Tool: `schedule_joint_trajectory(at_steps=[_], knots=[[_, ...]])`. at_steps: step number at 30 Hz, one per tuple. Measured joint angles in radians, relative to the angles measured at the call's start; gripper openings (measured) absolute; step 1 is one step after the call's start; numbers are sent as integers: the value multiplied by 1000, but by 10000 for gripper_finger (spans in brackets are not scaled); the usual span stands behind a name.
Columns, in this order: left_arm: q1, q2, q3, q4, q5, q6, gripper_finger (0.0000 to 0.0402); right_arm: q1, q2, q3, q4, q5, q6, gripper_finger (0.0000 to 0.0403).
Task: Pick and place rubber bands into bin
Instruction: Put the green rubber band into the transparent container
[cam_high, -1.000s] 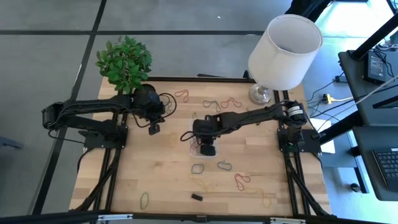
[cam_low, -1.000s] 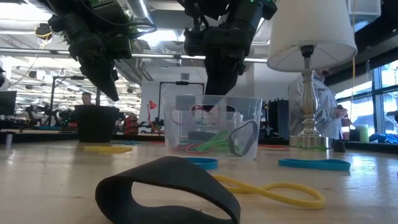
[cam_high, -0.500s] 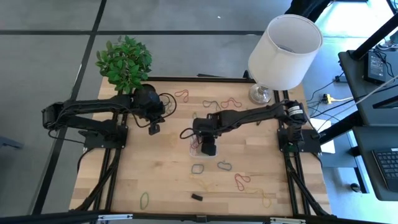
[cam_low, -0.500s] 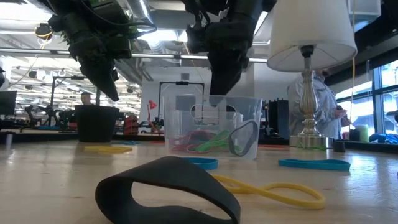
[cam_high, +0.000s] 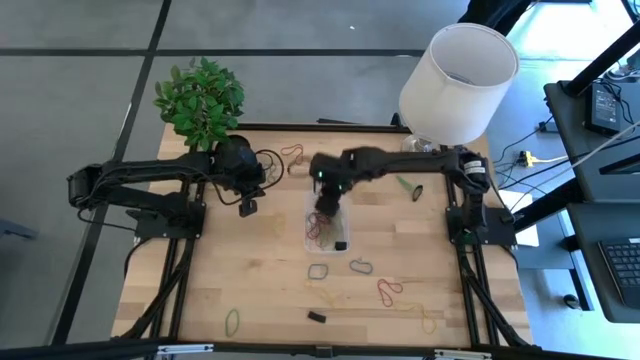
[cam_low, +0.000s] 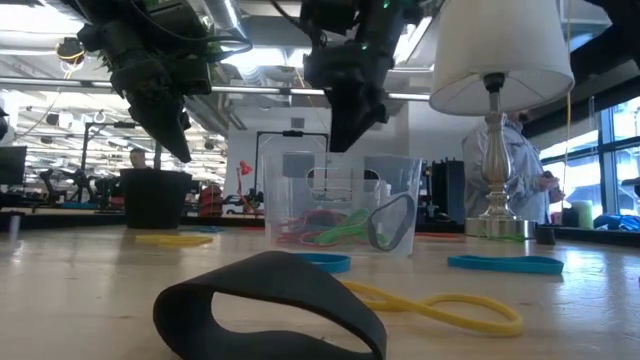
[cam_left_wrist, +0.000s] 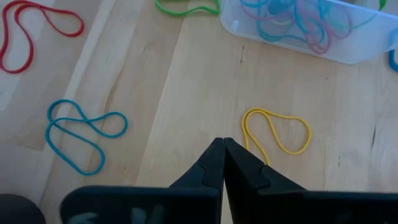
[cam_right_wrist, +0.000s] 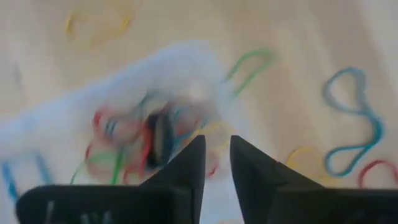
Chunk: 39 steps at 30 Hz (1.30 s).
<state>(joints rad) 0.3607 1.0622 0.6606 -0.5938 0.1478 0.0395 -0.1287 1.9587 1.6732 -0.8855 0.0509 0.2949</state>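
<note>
On the wooden table: a tally of this moment.
Bin (cam_high: 325, 224): clear tray at mid-table, just below the right arm's wrist in the high view; upright and open-topped.
Already in: a tangle of red, green, blue and dark rubber bands (cam_low: 335, 228) lies on its floor, seen through the wall in the low view.
Left to do: many loops lie loose: a yellow band (cam_left_wrist: 277, 130) and a blue double loop (cam_left_wrist: 79, 133) near the left arm, a red one (cam_left_wrist: 34, 32) beyond them, a wide black band (cam_low: 270, 305) at the front edge, and more scattered toward the lamp (cam_high: 457, 82). My guess is the job is under halfway.
Right gripper (cam_right_wrist: 216, 163): above the bin's far end, fingers a narrow gap apart with nothing between them.
Left gripper (cam_left_wrist: 223, 163): fingers pressed together, empty, hovering clear of the wood beside the plant (cam_high: 199, 98).
Edges: the front bands sit near the table's rim; a careless nudge could push them off.
Open room: wood between the bin and the left arm, bare but for a yellow band; the lamp base crowds the far right corner.
</note>
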Motion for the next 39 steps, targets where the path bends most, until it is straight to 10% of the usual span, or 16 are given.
schedule_joint_trajectory(at_steps=[17,30,39], knots=[[0,-165,0,-61,34,70,2,-150,23,67,403,16,252,57],[0,-335,0,-55,-8,-3,2,-185,438,623,-253,16,389,57],[-43,-330,0,-61,-17,-33,2,-189,539,660,-347,-128,438,101]])
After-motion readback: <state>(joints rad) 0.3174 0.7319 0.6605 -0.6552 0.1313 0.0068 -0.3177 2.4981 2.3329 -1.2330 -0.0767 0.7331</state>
